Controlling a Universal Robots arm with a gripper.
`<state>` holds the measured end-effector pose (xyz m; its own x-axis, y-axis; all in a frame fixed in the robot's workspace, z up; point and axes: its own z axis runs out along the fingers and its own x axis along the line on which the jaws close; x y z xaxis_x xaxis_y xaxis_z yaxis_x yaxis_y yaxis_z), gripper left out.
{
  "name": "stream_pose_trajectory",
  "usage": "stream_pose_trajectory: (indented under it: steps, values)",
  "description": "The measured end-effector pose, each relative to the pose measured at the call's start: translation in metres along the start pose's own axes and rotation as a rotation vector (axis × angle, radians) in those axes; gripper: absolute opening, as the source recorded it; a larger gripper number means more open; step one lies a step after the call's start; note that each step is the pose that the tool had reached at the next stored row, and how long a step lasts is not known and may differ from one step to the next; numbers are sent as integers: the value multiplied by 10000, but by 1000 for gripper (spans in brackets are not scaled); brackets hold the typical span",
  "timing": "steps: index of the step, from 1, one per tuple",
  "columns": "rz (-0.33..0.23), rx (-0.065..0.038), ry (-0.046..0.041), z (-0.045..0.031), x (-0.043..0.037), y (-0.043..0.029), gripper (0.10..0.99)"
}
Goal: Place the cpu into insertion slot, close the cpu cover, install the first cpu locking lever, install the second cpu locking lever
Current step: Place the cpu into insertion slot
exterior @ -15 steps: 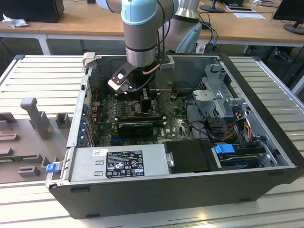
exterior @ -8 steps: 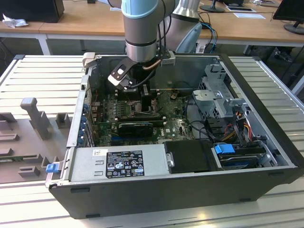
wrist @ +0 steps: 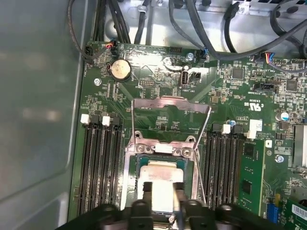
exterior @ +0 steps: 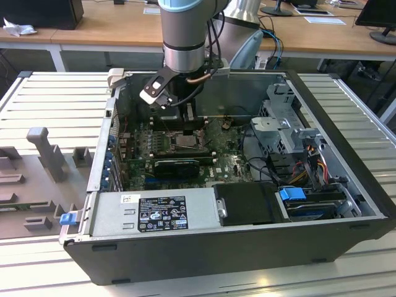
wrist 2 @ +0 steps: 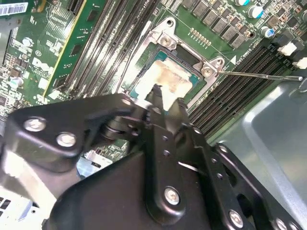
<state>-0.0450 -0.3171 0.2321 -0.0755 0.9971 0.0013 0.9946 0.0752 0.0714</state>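
- The gripper (wrist 2: pixel 166 98) hangs right over the cpu (wrist 2: pixel 165 75). Its fingers (wrist 2: pixel 178 108) are a narrow gap apart with nothing pinched between them. Can't tell if the tips actually touch the chip's top.
- The cpu sits flat inside the insertion slot (wrist: pixel 165 149). Its near edge is hidden under the fingers in both wrist views.
- The cpu cover (wrist: pixel 170 102) is swung open away from the socket, with board showing through its window, so the slot is clear from above.
- A thin locking lever (wrist: pixel 204 132) stands free along one side of the socket.
- Room is tight. Memory slots (wrist: pixel 98 163) flank the socket on both sides, the grey case wall (wrist: pixel 38 120) is just past one bank, and cables (wrist: pixel 206 28) hang beyond the cover.
- In the exterior view the arm drops into the open computer case (exterior: pixel 216 253), and most of the socket shows just below its fingers.
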Motion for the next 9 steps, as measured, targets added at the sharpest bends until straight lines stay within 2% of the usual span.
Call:
stream_pose_trajectory:
  steps: [2,4,5,9]
  values:
    - [1,3,-4,-6,-2,0,161]
    - [0,0,-1,-16,-2,1,161]
    - [0,0,0,-19,-2,1,106]
    - [0,1,-1,-32,-2,2,106]
